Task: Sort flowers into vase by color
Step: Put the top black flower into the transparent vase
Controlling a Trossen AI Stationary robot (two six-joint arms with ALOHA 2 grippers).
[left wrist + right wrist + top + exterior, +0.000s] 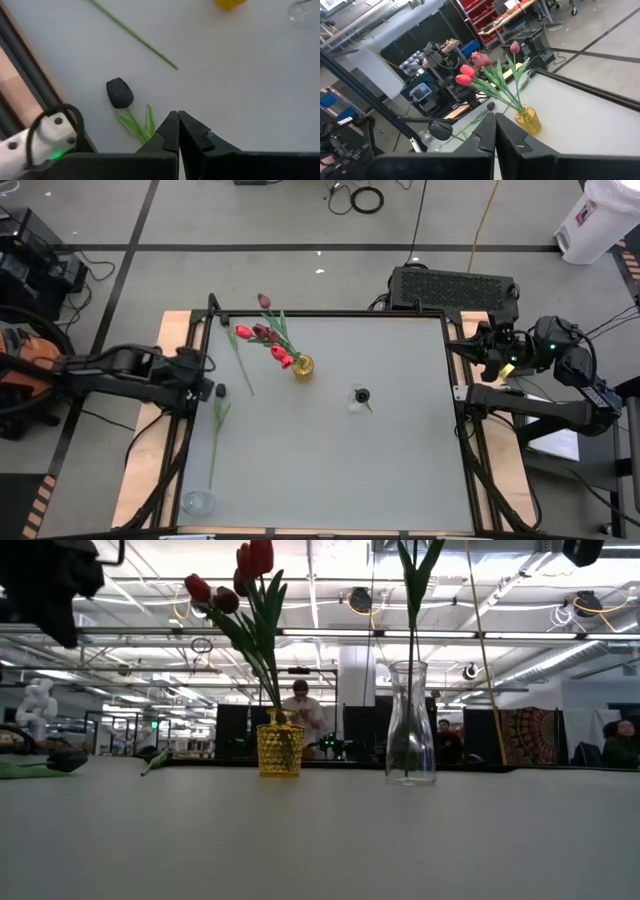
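Standing in the yellow vase [303,367] near the table's [400,470] far left are red flowers [262,334], a black tulip [220,391] lies by the left edge beside the closed left gripper [207,391], and the closed right gripper [470,345] waits at the right edge.

The grey table [330,470] has a pale wooden border. Just outside one of its corners a black box with a perforated top [453,288] sits on the concrete floor. Farther from the table on that same side, a coiled black cable [367,199] lies on the floor, and a white container [597,220] stands well apart from it. Behind the table, in the room, a person in a light top [300,708] stands at a workstation. A patterned cloth [527,735] hangs there too.
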